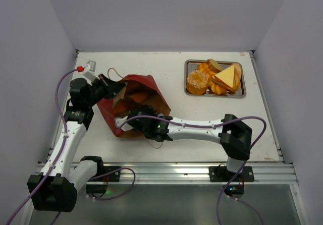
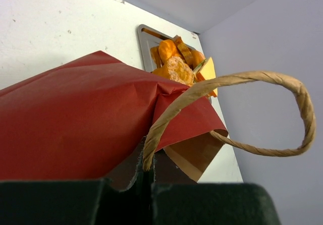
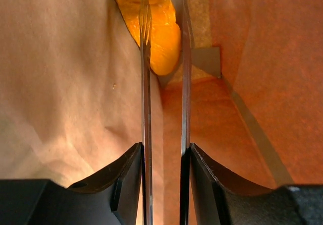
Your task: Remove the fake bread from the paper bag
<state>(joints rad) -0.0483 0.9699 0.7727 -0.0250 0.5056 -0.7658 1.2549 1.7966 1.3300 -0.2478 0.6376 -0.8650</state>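
The paper bag [image 1: 108, 111] stands upright on the table [image 1: 202, 104], left of centre; the left gripper [image 1: 114, 89] is clenched on its rim; the right gripper [image 3: 162, 3] is inside the bag, its 2 jaws parted a little, 1 orange bread [image 3: 164, 43] at their tips.

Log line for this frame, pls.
left gripper: shut on rim of dark red paper bag | right gripper: inside bag, jaws slightly parted, orange fake bread just ahead, not gripped | flat silver metal tray: holds other breads
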